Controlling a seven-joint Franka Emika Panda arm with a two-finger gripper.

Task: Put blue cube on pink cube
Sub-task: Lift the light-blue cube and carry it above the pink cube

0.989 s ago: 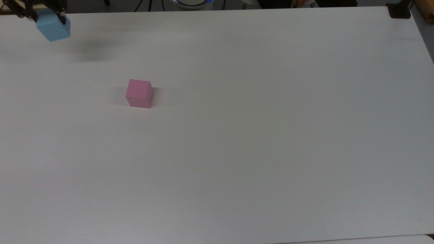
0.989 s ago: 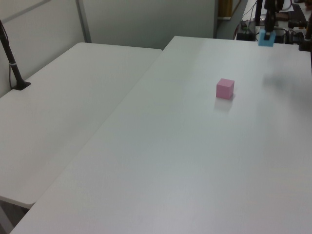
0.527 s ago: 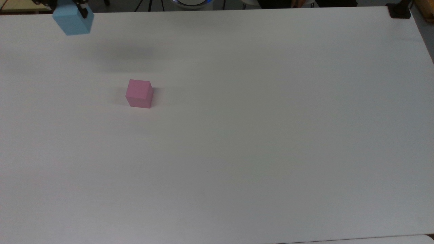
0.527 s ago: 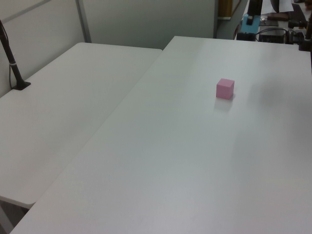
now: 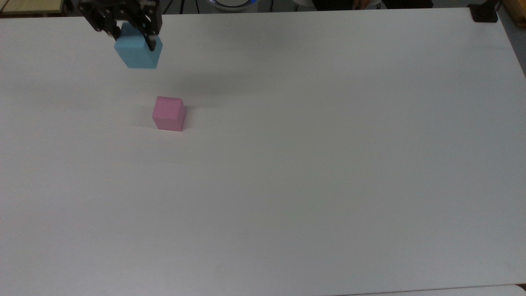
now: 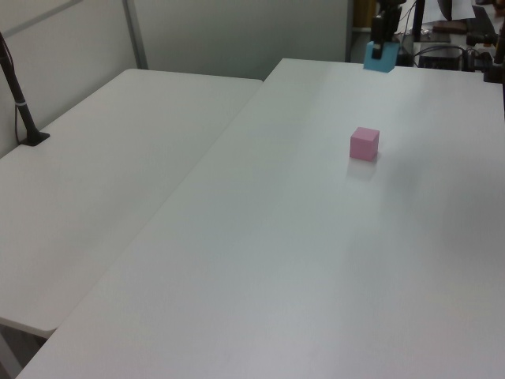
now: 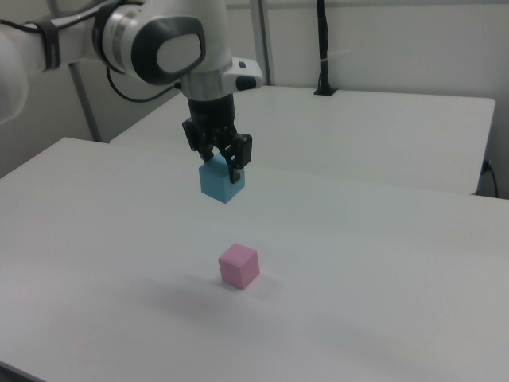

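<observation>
The white counter (image 5: 312, 172) carries the scene; in the top view its near edge and left side are cut off by the frame. A 2nd white table (image 6: 102, 174) butts against it on the left view's left, and shows behind it in the right view. The robot arm (image 7: 151, 40) enters from the right view's upper left, its base out of frame; in the top view only its dark lower end shows at the upper edge.

The tool (image 7: 222, 164) points down and pinches the blue cube (image 7: 222, 183) between its 2 fingers, holding it in the air, clear of the counter. The fingers cover part of the cube's upper faces in the top view, and in the left view the tool (image 6: 380, 49) and the blue cube (image 6: 379, 60) are small against dark clutter at the far edge, so the grip is hard to read there.

The pink cube (image 5: 168, 114) sits flat on the counter, alone, with a faint shadow beside it. In the right view the blue cube hangs above it and toward the right view's left, well apart. In the top view the blue cube (image 5: 137, 55) appears above and to the top view's left of the pink one.
</observation>
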